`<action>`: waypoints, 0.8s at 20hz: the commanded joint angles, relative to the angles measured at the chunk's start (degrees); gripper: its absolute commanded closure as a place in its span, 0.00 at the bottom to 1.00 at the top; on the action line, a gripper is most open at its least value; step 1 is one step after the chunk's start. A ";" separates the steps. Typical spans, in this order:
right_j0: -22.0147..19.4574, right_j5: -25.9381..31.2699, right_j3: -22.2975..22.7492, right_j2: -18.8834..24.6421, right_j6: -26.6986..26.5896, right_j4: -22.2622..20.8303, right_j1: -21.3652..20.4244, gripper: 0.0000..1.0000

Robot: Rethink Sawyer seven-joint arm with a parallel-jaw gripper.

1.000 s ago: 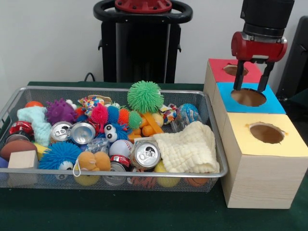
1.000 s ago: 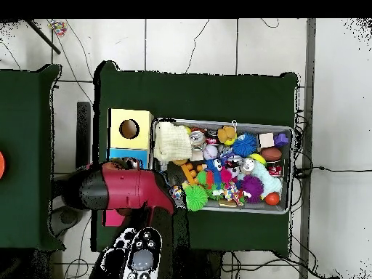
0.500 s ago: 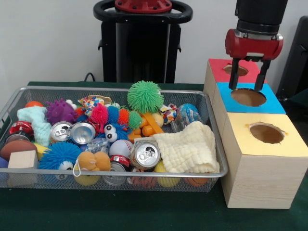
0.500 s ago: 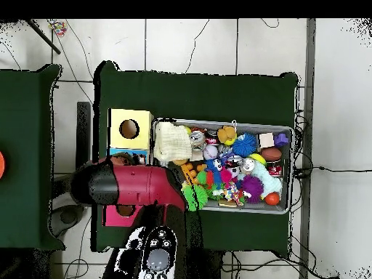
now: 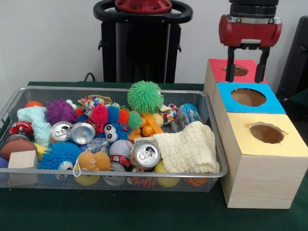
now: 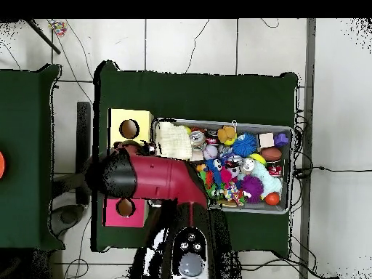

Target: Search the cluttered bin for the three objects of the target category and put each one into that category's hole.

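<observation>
Bottles, one visible as crinkled clear plastic (image 5: 97, 144) low in the wire-mesh bin (image 5: 217, 159) among cans, risk a mis-grasp, since the empty tool (image 5: 246, 65), fingers apart, hangs above the blue-topped hole.

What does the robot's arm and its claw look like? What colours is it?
The gripper has two thin, straight black fingers hanging from a shiny red rounded block, with a black round section above it. From overhead, the arm is a thick red tube with a black rounded joint at one end. No markings or cables can be made out on it.
</observation>
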 commanded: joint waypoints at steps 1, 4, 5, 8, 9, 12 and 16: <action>-7.46 5.97 -0.66 9.36 -3.71 -1.21 1.54 0.00; -9.49 5.66 -0.76 11.04 -4.35 -2.34 2.18 0.00; -9.97 5.54 -0.50 11.43 -4.35 -2.64 2.15 0.00; -11.70 5.32 1.01 12.89 -4.56 -3.32 1.70 0.00; -12.34 5.09 1.61 13.38 -4.60 -3.59 1.59 0.00; -14.10 4.07 3.30 14.74 -4.90 -4.65 1.01 0.00; -17.05 2.34 5.47 17.01 -5.44 -6.13 0.71 0.00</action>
